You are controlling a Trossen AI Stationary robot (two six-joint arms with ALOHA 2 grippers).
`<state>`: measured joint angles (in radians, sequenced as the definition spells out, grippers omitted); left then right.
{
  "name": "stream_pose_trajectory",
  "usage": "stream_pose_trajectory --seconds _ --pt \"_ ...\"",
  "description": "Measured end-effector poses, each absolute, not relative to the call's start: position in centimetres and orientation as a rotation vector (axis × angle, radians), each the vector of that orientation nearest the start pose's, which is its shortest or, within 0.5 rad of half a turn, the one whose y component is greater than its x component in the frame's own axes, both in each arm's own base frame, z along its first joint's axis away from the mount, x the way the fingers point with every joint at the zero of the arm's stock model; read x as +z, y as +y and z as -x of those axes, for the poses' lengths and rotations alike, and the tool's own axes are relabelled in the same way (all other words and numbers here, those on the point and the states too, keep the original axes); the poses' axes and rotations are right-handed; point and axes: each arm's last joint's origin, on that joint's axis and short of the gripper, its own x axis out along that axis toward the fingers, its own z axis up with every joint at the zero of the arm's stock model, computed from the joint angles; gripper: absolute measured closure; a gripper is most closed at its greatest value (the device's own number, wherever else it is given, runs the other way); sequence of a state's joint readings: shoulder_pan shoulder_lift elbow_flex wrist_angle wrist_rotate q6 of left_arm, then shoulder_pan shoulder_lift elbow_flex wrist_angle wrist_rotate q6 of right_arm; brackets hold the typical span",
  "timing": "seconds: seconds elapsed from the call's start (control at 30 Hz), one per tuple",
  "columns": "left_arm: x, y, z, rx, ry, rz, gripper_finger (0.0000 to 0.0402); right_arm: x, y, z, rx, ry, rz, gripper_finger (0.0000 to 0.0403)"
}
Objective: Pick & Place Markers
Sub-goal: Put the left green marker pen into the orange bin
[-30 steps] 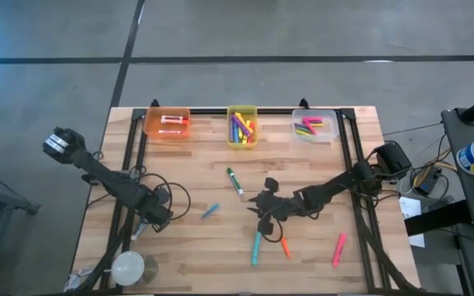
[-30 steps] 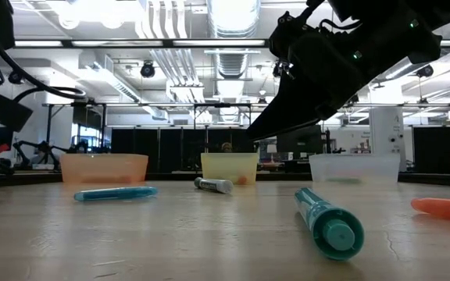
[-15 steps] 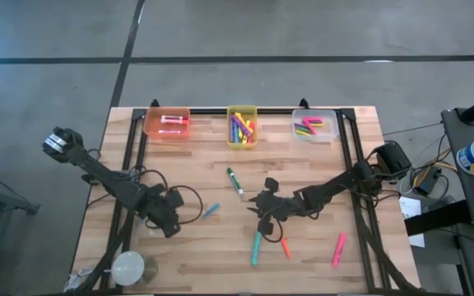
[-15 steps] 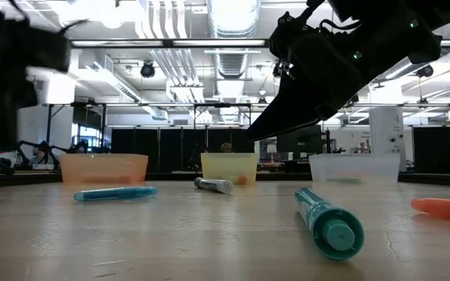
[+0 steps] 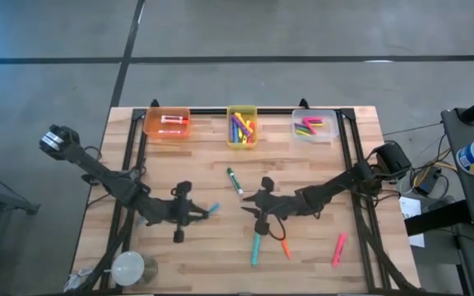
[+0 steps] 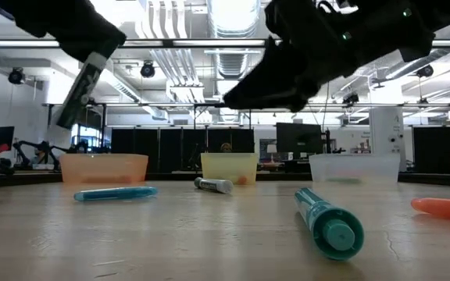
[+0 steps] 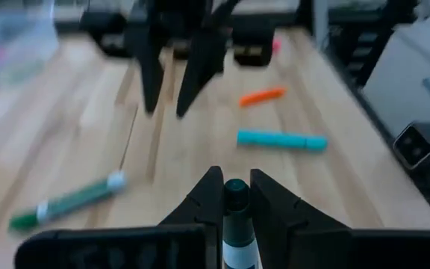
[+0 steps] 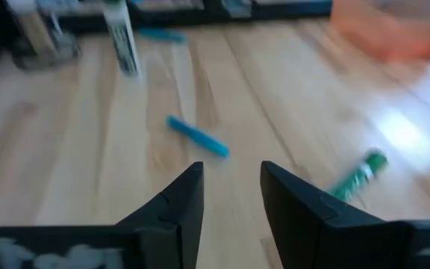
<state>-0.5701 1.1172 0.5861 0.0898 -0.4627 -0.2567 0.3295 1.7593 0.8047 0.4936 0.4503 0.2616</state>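
Left jaws clamp a marker above bare mid-table planks.

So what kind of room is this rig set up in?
Probably a robotics lab or workshop in an open industrial hall: exposed ceiling ducts and strip lights overhead, a monitor on benches behind, and a wooden table on bare concrete floor.

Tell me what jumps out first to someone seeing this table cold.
The two dark arms meeting over the middle of the wooden table: the left claw is clamped on a marker, while the right claw hangs open above loose markers. Next, three small bins along the far edge, orange bin, yellow bin and clear bin, each already holding bright markers.
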Motion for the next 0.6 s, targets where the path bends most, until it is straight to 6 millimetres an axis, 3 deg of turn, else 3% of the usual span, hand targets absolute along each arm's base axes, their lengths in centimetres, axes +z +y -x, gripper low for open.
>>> stream_pose_trajectory --seconds 0.3,0.6 --pt "19.8 -8.9 -19.6 -0.169 0.133 0.075 0.0360 14.3 10.6 -35.2 -0.050 0.222 -0.078 0.0235" --pt "20.8 -6.1 -20.2 -0.241 -0.047 0.091 0.0360 15.3 11.7 -38.6 -0.026 0.105 -0.061 0.0196"
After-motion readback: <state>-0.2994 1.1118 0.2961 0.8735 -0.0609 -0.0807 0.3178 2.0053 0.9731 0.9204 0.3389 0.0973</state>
